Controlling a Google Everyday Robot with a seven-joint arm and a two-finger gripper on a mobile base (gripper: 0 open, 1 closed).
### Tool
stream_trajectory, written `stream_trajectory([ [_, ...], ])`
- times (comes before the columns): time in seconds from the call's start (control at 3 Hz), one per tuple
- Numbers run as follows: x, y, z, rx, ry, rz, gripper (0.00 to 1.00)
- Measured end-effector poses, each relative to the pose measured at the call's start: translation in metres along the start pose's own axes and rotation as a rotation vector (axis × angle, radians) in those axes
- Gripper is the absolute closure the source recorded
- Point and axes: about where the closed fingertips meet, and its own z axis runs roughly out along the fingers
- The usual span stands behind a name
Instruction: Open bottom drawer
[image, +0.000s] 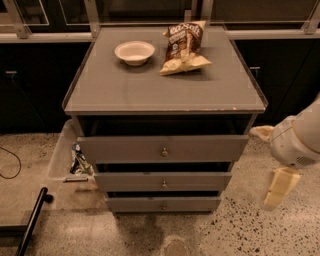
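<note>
The grey cabinet (165, 95) has three drawer fronts, each with a small round knob. The bottom drawer (135, 204) is the slimmest and lowest, and its knob (163, 205) is at the centre. A dark gap shows above its front. My gripper (270, 161), on a white arm, hangs to the right of the cabinet, beside the top and middle drawers. It touches nothing. Its two cream fingers (280, 187) stand apart, one pointing down at the floor, the other toward the cabinet's right edge. It is open and empty.
A white bowl (134, 52) and a brown chip bag (183, 47) lie on the cabinet top. A clear plastic bin (62, 157) with items stands against the cabinet's left side. A black bar (32, 220) crosses the speckled floor at lower left. Dark cabinets run behind.
</note>
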Motion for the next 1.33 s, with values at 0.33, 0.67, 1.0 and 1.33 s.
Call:
stream_trajectory([
  [0.33,0.019,0.012,0.064,-0.083,-0.019,0.025,0.00],
  [0.67,0.032,0.020,0.119,-0.110,-0.029,-0.010,0.00],
  [1.0,0.049,0.028,0.164,-0.088,-0.045,-0.077,0.00],
  [1.33,0.065,0.028,0.203,-0.044,-0.078,-0.137,0.00],
])
